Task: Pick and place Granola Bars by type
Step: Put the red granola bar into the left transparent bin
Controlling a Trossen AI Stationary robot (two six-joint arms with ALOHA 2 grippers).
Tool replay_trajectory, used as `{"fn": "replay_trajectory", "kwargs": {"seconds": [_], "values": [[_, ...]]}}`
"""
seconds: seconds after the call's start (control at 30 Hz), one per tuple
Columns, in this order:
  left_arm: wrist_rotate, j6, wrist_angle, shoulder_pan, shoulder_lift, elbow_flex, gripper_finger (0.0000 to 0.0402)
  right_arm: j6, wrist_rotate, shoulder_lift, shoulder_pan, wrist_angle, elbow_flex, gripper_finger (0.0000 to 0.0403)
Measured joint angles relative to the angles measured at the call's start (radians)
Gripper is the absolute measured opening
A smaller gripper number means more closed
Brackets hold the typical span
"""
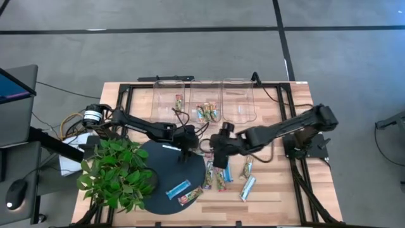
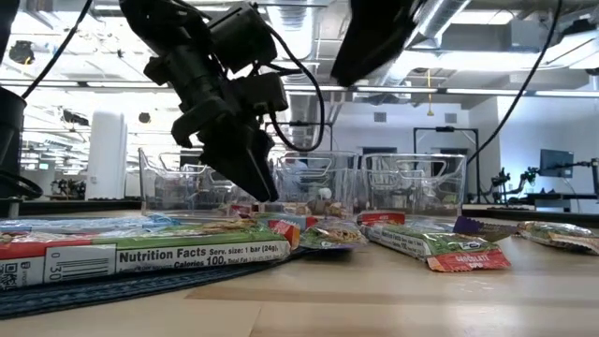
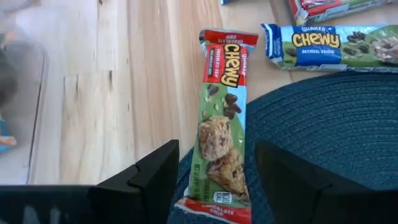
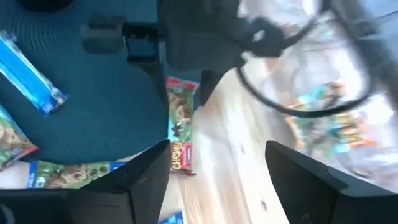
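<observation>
**Open fingers over a red bar at the mat's edge**

Left gripper (image 3: 211, 186) half open, fingers (image 3: 155, 177) either side of a red bar (image 3: 222, 118), clear of its wrapper. Bar half on the mat (image 3: 336, 130), half on bare table (image 3: 124, 93), open wood beyond. Right gripper (image 4: 214, 180) also open, hanging just beside, over the same rim. Other bars (image 1: 218, 176) scattered right of the mat; a few inside the bins (image 1: 204, 100) at the far edge.
</observation>
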State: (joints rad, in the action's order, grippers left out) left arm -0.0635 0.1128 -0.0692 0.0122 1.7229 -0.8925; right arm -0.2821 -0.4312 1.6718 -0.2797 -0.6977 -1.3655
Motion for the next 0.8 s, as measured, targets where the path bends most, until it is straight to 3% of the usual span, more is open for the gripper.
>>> {"fn": "replay_trajectory", "kwargs": {"seconds": [0.4,0.8], "values": [[-0.001,0.026,0.033,0.008,0.04,-0.007,0.0206,-0.287,-0.301,-0.148,-0.151,-0.218,0.0,0.0255],[0.035,0.024,-0.016,0.016,0.065,-0.013,0.0206,-0.426,-0.362,-0.144,-0.194,-0.308,0.0,0.0255]]}}
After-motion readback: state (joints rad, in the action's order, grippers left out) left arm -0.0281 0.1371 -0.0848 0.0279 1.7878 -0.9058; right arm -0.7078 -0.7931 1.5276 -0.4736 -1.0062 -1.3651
